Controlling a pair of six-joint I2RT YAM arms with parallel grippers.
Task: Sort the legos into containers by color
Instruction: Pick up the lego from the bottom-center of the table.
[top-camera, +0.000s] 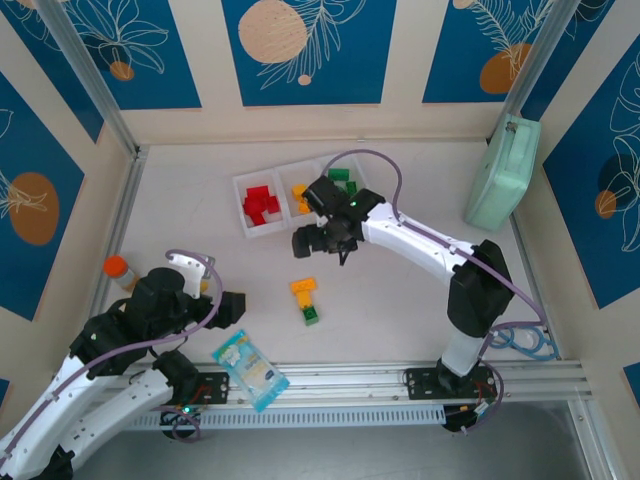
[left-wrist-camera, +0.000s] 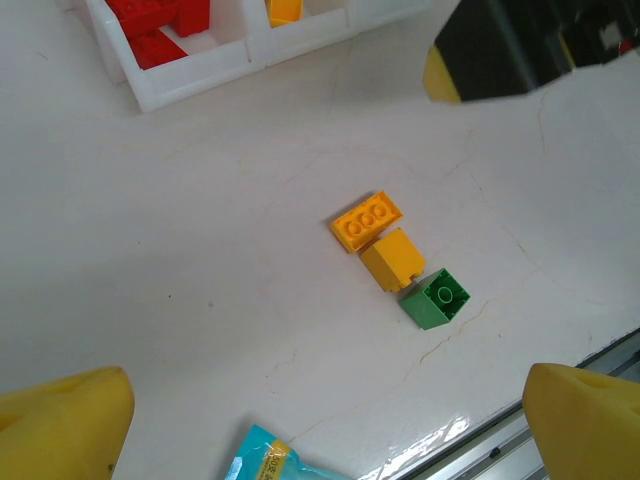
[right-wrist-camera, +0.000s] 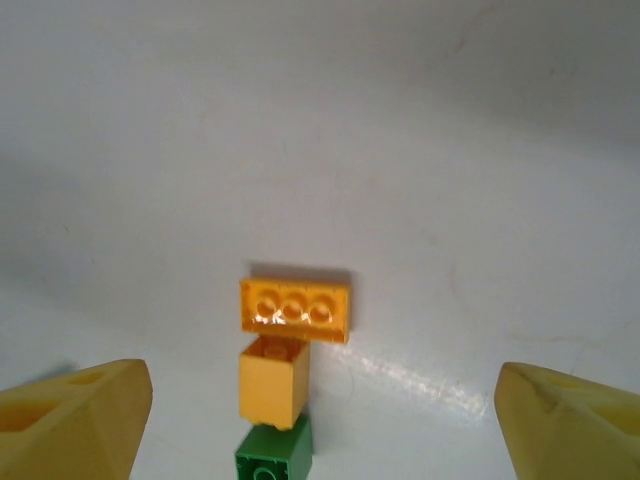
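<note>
Three legos lie loose mid-table, close together in a row: orange flat brick (right-wrist-camera: 296, 309), then orange cube (right-wrist-camera: 273, 381), then green brick (right-wrist-camera: 274, 455) nearest the arms; others sit in the white tray (top-camera: 243, 205) further back, w/ red ones (top-camera: 262, 205) in the left compartment, orange ones (top-camera: 300, 195) in the middle, green ones (top-camera: 343, 178) on the right, partly behind the arm; R gripper (right-wrist-camera: 320, 420) hangs between tray & loose bricks, fingers spread wide, holding nothing; L gripper (left-wrist-camera: 320, 425) sits near-left, likewise spread & empty; blue snack packet (top-camera: 250, 370) by its base; mint-green case (top-camera: 503, 172) far right.
</note>
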